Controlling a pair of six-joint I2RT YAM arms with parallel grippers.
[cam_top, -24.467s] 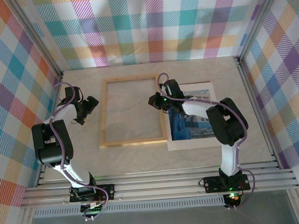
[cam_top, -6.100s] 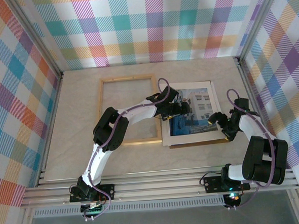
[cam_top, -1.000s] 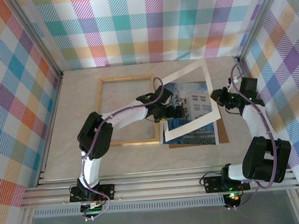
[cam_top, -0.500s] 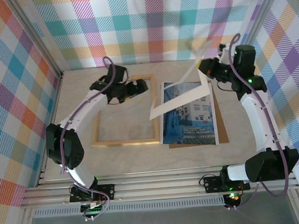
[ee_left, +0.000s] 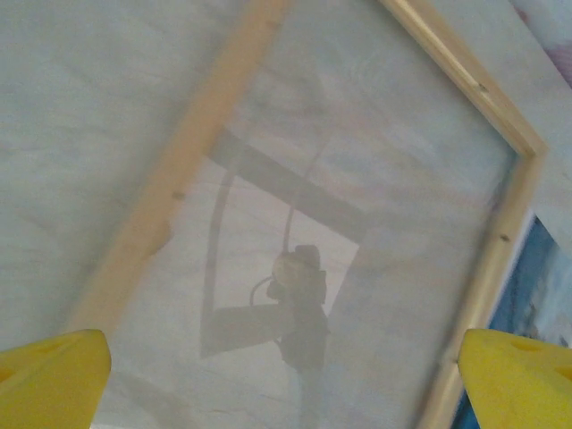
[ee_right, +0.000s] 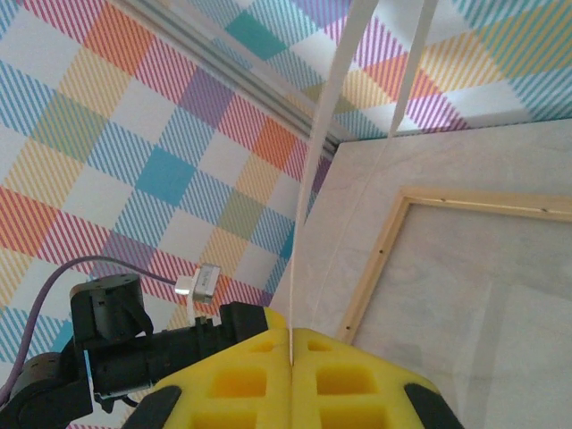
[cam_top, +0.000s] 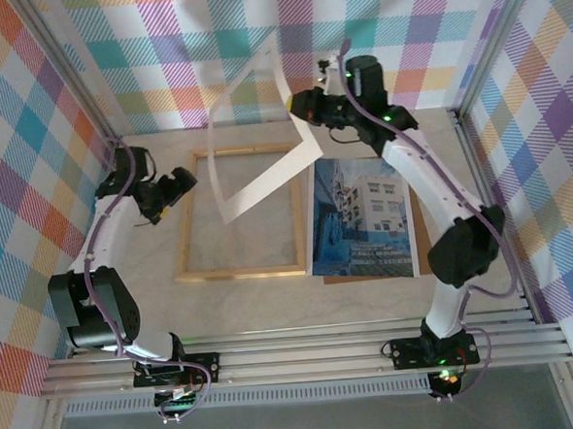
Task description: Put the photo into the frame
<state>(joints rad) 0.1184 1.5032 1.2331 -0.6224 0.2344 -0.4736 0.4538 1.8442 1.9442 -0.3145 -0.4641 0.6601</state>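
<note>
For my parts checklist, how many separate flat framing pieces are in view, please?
4: the frame lying flat; the photo beside it, resting on the brown backing board; the white mat held up by the right gripper.

the raised white rectangular mat border [cam_top: 273, 186] covers the upper right corner of the thin golden wood frame [cam_top: 241, 273]. the blue-toned building photo [cam_top: 363, 220] hides most of the brown backing board [cam_top: 421, 228]. from the left wrist we see the frame cropped at top and bottom, the photo a mere blue sliver.
</note>
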